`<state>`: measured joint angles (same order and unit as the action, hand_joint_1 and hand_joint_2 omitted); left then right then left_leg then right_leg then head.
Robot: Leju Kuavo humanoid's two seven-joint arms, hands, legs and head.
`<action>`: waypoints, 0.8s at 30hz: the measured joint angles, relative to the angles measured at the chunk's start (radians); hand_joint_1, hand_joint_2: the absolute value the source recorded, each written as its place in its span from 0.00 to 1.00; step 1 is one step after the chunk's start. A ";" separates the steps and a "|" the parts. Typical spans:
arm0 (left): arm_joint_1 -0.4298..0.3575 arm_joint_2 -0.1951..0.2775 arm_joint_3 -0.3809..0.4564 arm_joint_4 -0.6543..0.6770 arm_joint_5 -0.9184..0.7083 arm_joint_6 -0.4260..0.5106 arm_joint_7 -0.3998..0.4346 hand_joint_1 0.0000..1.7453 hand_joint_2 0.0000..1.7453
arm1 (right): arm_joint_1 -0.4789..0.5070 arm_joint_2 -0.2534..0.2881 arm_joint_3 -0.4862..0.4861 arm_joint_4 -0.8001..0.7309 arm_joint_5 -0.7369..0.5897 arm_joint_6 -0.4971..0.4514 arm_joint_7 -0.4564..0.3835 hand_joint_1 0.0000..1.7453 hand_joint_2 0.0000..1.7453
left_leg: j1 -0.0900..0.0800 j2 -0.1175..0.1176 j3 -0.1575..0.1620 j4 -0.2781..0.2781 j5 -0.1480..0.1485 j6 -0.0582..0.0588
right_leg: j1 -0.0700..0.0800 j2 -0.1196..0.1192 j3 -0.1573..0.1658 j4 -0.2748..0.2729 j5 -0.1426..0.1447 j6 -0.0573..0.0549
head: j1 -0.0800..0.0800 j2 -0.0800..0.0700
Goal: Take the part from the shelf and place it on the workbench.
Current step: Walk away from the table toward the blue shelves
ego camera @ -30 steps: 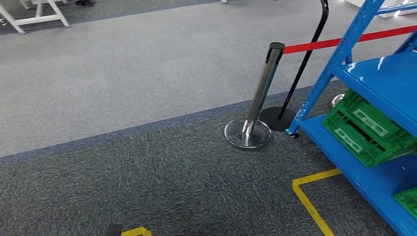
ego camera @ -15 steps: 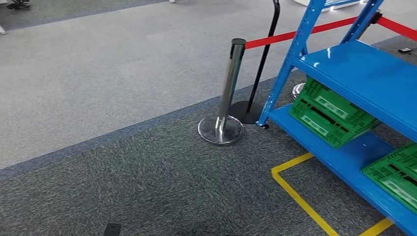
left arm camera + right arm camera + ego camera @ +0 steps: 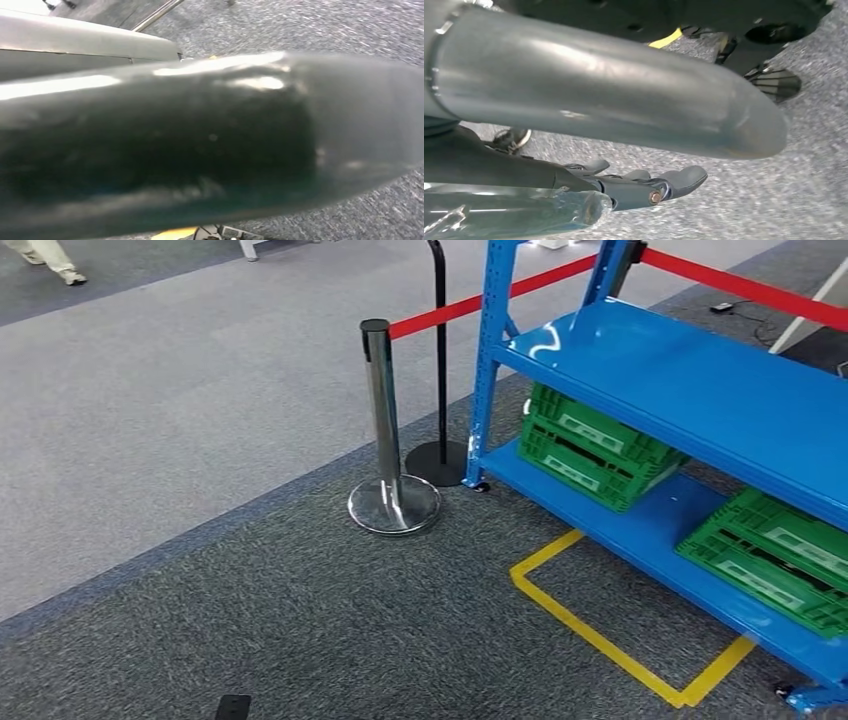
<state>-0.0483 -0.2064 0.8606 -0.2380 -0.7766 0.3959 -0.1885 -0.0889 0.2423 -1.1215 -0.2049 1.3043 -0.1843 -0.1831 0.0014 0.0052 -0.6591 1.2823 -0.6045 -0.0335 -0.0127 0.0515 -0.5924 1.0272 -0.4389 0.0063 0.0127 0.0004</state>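
1. In my right wrist view, the right hand (image 3: 644, 186) hangs over the speckled grey carpet (image 3: 804, 165). Its dark fingers (image 3: 684, 177) lie stretched out, a little apart, holding nothing and touching nothing.
2. My left wrist view is taken up by a blurred glossy dark surface, so I cannot tell how the left hand's fingers stand.
3. Just beyond the right hand's fingers, a smooth silver tube of the arm (image 3: 599, 95) crosses the same view, with a strip of yellow tape (image 3: 664, 39) on the carpet behind it.
4. From the head view I see the blue metal shelf rack (image 3: 690, 380) at the right, its upper shelf board bare and glossy.
5. On the lower shelf board sit two green slatted plastic crates: the near green crate (image 3: 770, 560) to the right, the far green crate (image 3: 590, 445) by the rack's corner post, both tilted. I cannot tell whether either holds the part; I can make out no part.
6. A yellow taped rectangle (image 3: 600, 635) marks the dark carpet directly in front of the rack.
7. Left of the corner post stands a chrome stanchion post (image 3: 385, 430) on a round base, carrying a red barrier belt (image 3: 470, 306); a black stand with a round foot (image 3: 438, 455) is just behind it.
8. Far off at top left, a person's foot (image 3: 70, 276) treads the dark carpet beyond the lighter one.
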 joint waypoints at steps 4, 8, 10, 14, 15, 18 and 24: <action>-0.001 0.000 0.000 0.000 0.000 -0.001 -0.001 0.00 0.00 | 0.000 0.000 0.000 0.000 0.000 0.000 0.002 0.00 0.00 | 0.013 -0.067 0.101 -0.233 0.127 -0.001 | -0.003 0.059 -0.005 0.004 0.006 0.016 | -0.001 0.000; -0.003 0.000 0.001 0.000 -0.001 -0.001 -0.002 0.00 0.00 | 0.006 0.000 0.000 0.000 -0.001 0.000 0.010 0.00 0.00 | 0.013 -0.071 0.119 -0.286 0.138 0.021 | -0.009 0.089 -0.025 -0.004 0.018 0.044 | -0.003 0.000; -0.004 0.000 0.001 0.000 -0.002 -0.001 -0.004 0.00 0.00 | 0.009 0.000 0.000 0.000 -0.001 -0.001 0.016 0.00 0.00 | 0.013 -0.045 0.120 -0.290 0.142 0.037 | -0.006 0.038 -0.050 0.036 -0.007 0.051 | 0.003 0.000; 0.003 0.000 0.001 0.000 -0.003 -0.001 -0.008 0.00 0.00 | 0.003 0.001 0.000 0.000 -0.002 0.000 0.020 0.00 0.00 | 0.003 0.018 0.120 -0.291 0.140 0.050 | -0.003 -0.042 -0.157 0.276 -0.121 0.055 | 0.009 0.000; 0.003 0.000 0.001 0.000 -0.003 -0.001 -0.008 0.00 0.00 | 0.005 0.001 0.000 0.000 -0.002 0.000 0.021 0.00 0.00 | 0.001 0.033 0.121 -0.290 0.139 0.050 | -0.003 -0.044 -0.158 0.287 -0.118 0.055 | 0.009 0.000; 0.001 0.000 0.002 0.000 -0.003 -0.001 -0.009 0.00 0.00 | 0.007 0.001 0.000 0.000 -0.002 0.000 0.022 0.00 0.00 | -0.001 0.067 0.130 -0.289 0.132 0.043 | 0.002 -0.082 -0.052 0.113 -0.041 0.048 | 0.010 0.000; -0.004 0.000 0.002 0.000 -0.005 -0.001 -0.013 0.00 0.00 | 0.003 0.001 0.000 0.000 -0.002 0.000 0.022 0.00 0.00 | -0.003 0.094 0.142 -0.286 0.118 0.010 | 0.008 -0.088 0.005 0.003 -0.010 0.015 | 0.007 0.000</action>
<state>-0.0526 -0.2067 0.8621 -0.2377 -0.7815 0.3944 -0.2015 -0.0856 0.2430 -1.1215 -0.2049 1.3027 -0.1845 -0.1616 -0.0012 0.0997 -0.5167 0.9964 -0.4870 -0.0231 -0.0045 -0.0361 -0.5874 1.0300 -0.4489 0.0214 0.0198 0.0004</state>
